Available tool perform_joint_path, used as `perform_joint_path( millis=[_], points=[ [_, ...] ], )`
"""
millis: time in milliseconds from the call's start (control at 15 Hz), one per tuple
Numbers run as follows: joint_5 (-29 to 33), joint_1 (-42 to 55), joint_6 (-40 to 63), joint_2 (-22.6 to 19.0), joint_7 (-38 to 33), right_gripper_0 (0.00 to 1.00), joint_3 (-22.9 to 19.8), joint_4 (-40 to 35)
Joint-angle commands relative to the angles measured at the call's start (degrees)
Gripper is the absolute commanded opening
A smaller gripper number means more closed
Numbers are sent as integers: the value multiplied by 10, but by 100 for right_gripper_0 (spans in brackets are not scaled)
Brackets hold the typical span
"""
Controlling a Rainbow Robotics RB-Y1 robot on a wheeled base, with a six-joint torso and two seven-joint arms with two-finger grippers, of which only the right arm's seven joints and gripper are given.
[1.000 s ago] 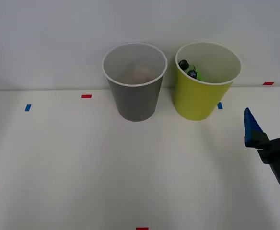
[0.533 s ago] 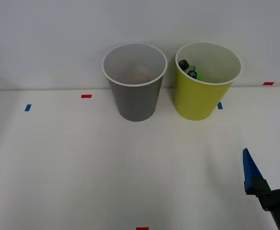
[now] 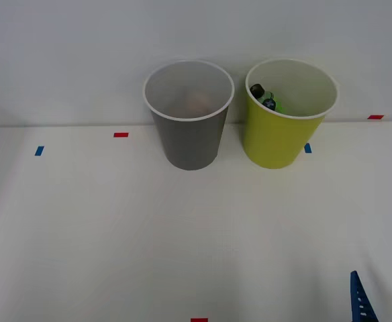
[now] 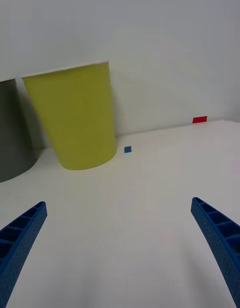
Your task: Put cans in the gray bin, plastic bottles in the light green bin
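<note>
Since a second ago, the right end effector [image 4: 120, 248] has drawn back from beside the light green bin [image 3: 280, 137] toward the near right corner of the tabletop [image 3: 115, 235]; in the front view only one blue ribbed fingertip [image 3: 359, 298] now rises from the lower edge. Its fingers stand wide apart with nothing between them.

Both bins sit at the far side of the tabletop, close together but apart, the gray bin [image 3: 189, 134] on the robot's left of the green one. One of the plastic bottles [image 3: 264, 98], green with a black cap, leans against the inner wall of the light green bin. Something pale lies at the bottom of the gray bin, too faint to identify.

No loose can or bottle lies on the white surface, so the sorting looks finished and the step in hand is most likely a retreat to rest. To do it well, the arm should travel away from the bins and stay high enough to avoid scraping the tabletop. The bins look light and tall, so a brush against a rim could tip them.
</note>
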Motion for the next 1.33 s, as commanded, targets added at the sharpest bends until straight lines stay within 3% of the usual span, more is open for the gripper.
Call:
perform_joint_path(
  millis=[67,267,733,1333],
  points=[
    [-37,12,-8,-54,-1,100,-2,1],
    [-43,11,-8,-59,-8,100,1,5],
    [21,-1,-7,2,8,100,-4,7],
    [29,18,-21,-10,-17,100,-16,7]
  ],
)
